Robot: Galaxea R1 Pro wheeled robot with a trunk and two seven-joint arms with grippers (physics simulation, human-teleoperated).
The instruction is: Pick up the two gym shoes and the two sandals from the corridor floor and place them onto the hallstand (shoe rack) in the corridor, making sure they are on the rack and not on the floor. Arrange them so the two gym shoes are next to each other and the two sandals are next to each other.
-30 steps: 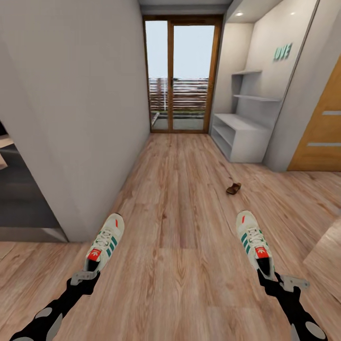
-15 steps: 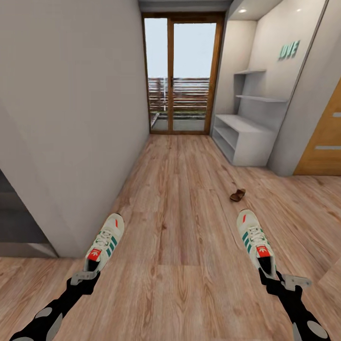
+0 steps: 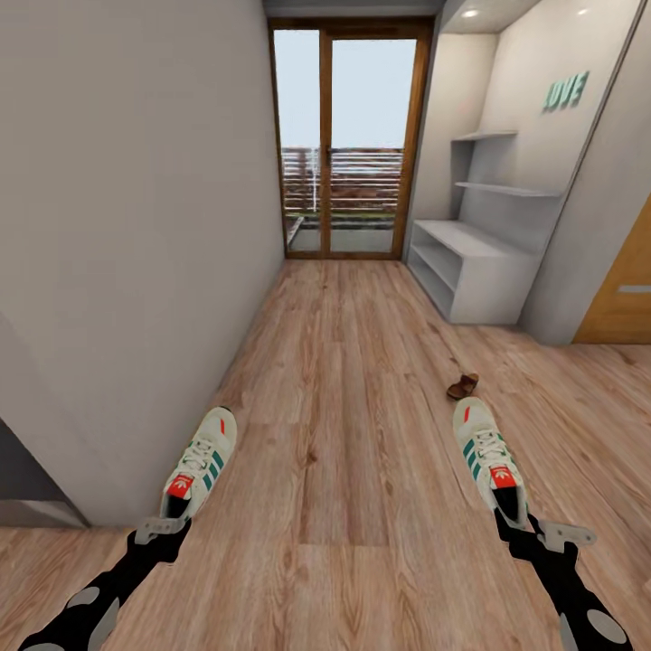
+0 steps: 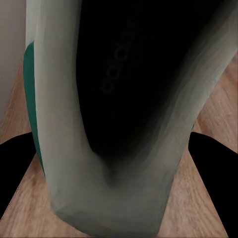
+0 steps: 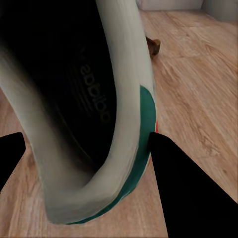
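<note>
As both arms reach forward over the corridor floor (image 3: pixel 344 407), each carries a shoe:
Left gripper (image 3: pixel 163 527): clamped on the heel of the left gym shoe (image 3: pixel 201 462).
Right gripper (image 3: pixel 524 529): clamped on the right gym shoe (image 3: pixel 488 461).
Wrist views: dark insoles, heel collars (image 4: pixel 114 198), close up.
Head view: one sandal (image 3: pixel 463 386) ahead on the planks; hallstand (image 3: pixel 470 262) against the right wall.

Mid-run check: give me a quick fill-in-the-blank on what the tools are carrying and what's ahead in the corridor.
1. Each tool, left tool and right tool, grips a gym ____ by its heel.
2. The sneakers' side stripes are ____.
3. A brown sandal lies on the wood ____ ahead of the right gym shoe.
4. The hallstand stands along the corridor's ____ side.

Missing words: shoe; green; floor; right
</note>
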